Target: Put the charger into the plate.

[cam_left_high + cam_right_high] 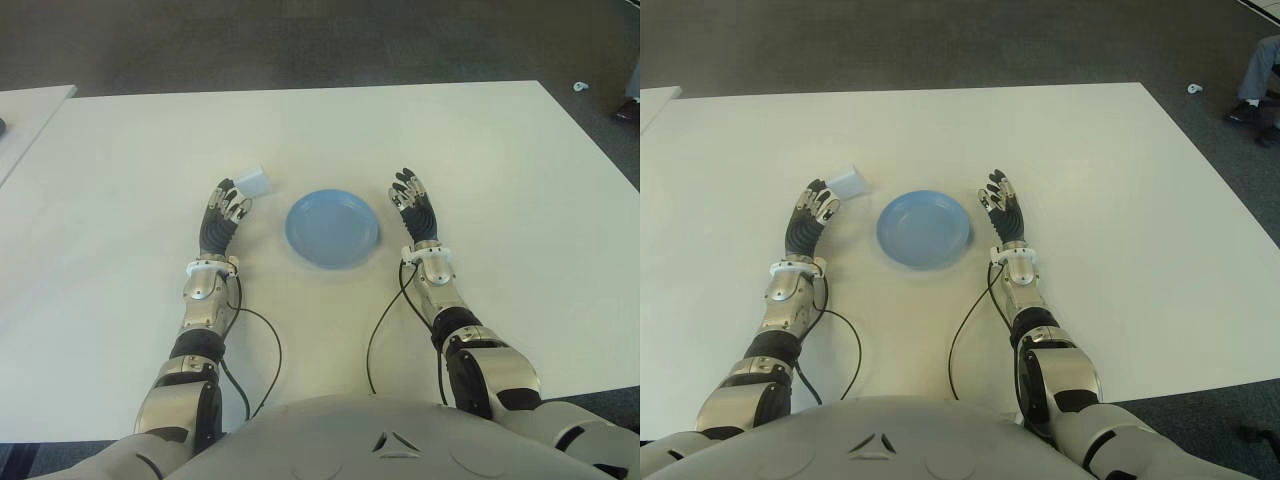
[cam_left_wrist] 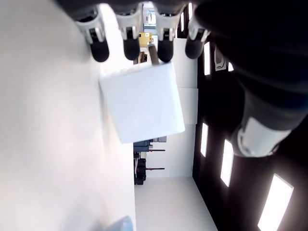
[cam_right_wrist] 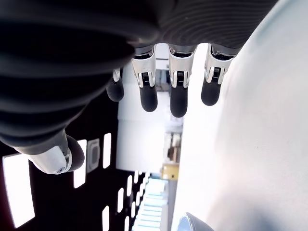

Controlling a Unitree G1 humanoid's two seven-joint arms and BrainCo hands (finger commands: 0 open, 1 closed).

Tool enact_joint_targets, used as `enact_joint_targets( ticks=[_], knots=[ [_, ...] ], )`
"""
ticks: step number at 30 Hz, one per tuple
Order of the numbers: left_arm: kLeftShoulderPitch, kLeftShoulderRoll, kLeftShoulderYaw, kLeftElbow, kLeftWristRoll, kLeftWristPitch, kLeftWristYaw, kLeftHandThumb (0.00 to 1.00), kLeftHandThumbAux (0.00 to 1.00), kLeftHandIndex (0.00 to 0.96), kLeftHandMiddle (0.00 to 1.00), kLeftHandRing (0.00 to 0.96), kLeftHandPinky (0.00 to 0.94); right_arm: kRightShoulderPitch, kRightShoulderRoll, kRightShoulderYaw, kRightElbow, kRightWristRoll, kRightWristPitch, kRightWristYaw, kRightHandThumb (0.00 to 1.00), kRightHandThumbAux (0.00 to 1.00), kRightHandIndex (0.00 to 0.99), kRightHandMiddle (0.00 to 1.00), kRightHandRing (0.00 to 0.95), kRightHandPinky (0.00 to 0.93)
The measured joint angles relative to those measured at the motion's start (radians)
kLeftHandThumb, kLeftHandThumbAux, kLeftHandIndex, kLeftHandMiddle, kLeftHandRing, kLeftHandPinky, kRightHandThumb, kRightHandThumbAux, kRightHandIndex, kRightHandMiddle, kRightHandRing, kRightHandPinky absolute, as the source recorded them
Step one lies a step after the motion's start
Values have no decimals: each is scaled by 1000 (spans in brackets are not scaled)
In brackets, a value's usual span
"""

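Surface (image 1: pixel 450 150) first: a broad white expanse carrying everything. Near its middle sits the blue plate (image 1: pixel 332 229), holding nothing, so the task looks barely begun; the grasp, the carry and the drop all remain. The left hand (image 1: pixel 225 215) shows just left of the plate, fingers (image 2: pixel 131 47) extended and loose, gripping nothing, their tips right by the charger (image 1: pixel 252 181), a small white cube sitting on the surface just beyond them, up-left of the plate. The right hand (image 1: pixel 413 205) shows just right of the plate, likewise relaxed and holding nothing.
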Motion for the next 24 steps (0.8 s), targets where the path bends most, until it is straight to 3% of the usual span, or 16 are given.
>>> enact_joint_targets(
  ticks=[6, 15, 24],
  knots=[
    [-5, 3, 4, 3, -5, 2, -1, 77, 635, 15, 58, 52, 82, 0, 0, 0, 0, 0, 0, -3, 0, 496, 43, 136, 136, 139],
    [-98, 39, 35, 111, -29, 2, -20, 78, 659, 1, 42, 28, 39, -1, 1, 0, 1, 0, 0, -6, 0, 490, 41, 116, 120, 135],
    [-71, 32, 30, 37, -11, 22, 14, 74, 677, 0, 37, 24, 48, -4, 2, 0, 0, 0, 0, -6, 0, 480, 38, 109, 113, 128]
  ],
)
